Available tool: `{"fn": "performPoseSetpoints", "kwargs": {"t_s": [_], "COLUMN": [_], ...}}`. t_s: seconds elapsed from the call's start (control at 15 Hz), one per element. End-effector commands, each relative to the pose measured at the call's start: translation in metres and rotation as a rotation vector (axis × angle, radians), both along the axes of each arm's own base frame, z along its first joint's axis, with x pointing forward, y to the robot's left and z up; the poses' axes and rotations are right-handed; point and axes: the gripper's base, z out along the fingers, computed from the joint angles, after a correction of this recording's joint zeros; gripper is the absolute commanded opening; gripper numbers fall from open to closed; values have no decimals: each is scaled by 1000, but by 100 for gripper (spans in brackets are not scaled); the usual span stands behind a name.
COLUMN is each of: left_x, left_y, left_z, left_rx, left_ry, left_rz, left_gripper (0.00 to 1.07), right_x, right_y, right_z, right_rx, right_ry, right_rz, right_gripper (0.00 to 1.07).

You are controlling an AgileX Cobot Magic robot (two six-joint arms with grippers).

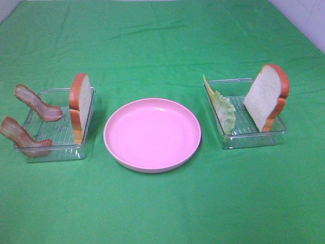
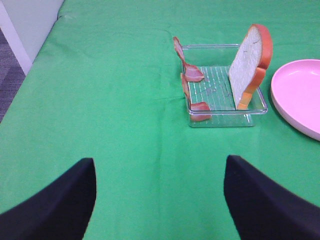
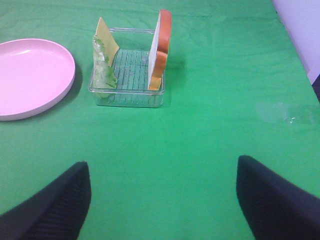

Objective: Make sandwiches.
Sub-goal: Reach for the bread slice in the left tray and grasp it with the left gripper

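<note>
Clear tray [image 2: 220, 120] ahead of left claw [image 2: 159, 165], well apart; second clear tray [image 3: 127, 100] ahead of right claw [image 3: 162, 162], well apart; pink plate [image 1: 152, 134] between both trays, forward and inboard of each claw; all on green tabletop [image 1: 152, 40].

plate [image 1: 152, 132] centre | left tray [image 1: 51, 150]: bacon strips [image 1: 35, 101] on left wall, left bread slice [image 1: 81, 104] at right | right tray [image 1: 249, 138]: cheese slice [image 1: 207, 87], lettuce leaf [image 1: 226, 112] at left, right bread slice [image 1: 265, 96] at right

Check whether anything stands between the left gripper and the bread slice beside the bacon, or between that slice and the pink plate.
Nothing visible blocks the left gripper: only bare cloth. The bread slice leans on the tray wall, which alone separates it from the pink plate.
</note>
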Motion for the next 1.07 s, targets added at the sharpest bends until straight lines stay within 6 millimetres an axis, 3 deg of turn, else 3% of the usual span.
{"fn": "performPoseSetpoints", "kwargs": {"t_s": [0.07,0.4,0.6,0.8,1.07], "left_x": [-2,-3,1,30,98], "left_y": [-1,-1,0,1,0], "left_z": [-2,1,27,47,63], "left_rx": [-5,-4,-20,-69,-206], "left_ry": [-21,-38,-120,-27,216], "left_rz": [-1,4,15,4,-35], "left_gripper": [69,69,69,69,69], "right_x": [-2,-2,-2,-2,-2], "right_y": [0,0,0,0,0], "right_z": [-1,-1,-1,-1,-1], "right_rx": [-9,-9,-9,-9,-9], "right_ry": [-16,-16,-16,-16,-16], "right_rz": [-6,-6,-6,-6,-6], "right_gripper": [76,76,76,76,76]}}
